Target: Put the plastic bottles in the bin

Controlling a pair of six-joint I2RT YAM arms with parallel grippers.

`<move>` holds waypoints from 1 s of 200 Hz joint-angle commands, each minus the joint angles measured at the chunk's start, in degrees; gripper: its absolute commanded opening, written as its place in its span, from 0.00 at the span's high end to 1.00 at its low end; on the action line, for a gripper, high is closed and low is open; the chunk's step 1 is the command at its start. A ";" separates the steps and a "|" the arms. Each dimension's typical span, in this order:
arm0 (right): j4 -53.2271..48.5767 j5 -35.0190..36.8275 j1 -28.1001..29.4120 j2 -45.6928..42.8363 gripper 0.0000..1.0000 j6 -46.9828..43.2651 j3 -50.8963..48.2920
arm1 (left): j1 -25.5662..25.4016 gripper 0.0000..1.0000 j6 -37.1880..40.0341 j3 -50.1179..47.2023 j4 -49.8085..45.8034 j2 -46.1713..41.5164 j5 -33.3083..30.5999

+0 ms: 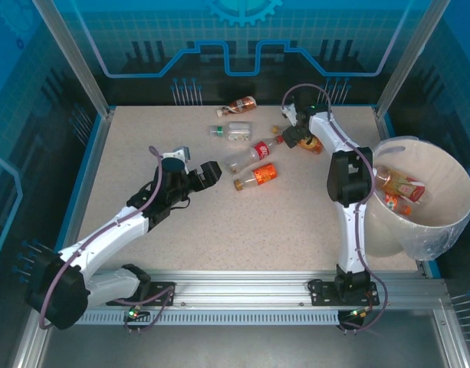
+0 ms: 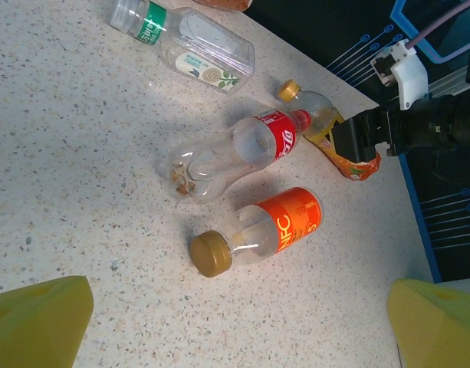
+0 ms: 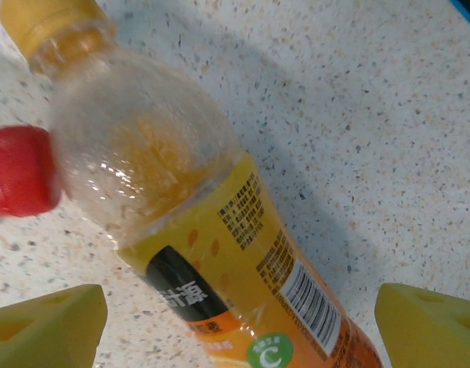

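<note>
Five bottles sit outside the bin, lying on the counter. Right jaws gape wide astride the yellow-label bottle, gripping nothing; left jaws wide open, empty. Closing off-centre could squirt that round bottle sideways.

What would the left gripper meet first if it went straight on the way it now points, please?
Most likely the orange-labelled NFC bottle, lying on its side just ahead of the open left gripper, though depth is hard to judge.

White links, black joints, lilac cables, yellow fingertips.
</note>
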 commanded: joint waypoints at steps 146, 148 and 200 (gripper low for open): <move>-9.04 -1.11 2.76 -10.34 0.50 7.92 -3.01 | 0.79 0.01 0.15 1.56 3.23 0.48 4.92; -8.95 -0.85 3.11 -11.18 0.50 8.05 -3.39 | 0.84 0.01 -0.03 1.66 3.39 0.57 5.33; -7.55 0.45 8.97 -30.36 0.52 15.10 -10.55 | -0.20 0.01 -0.10 3.19 5.55 2.78 10.60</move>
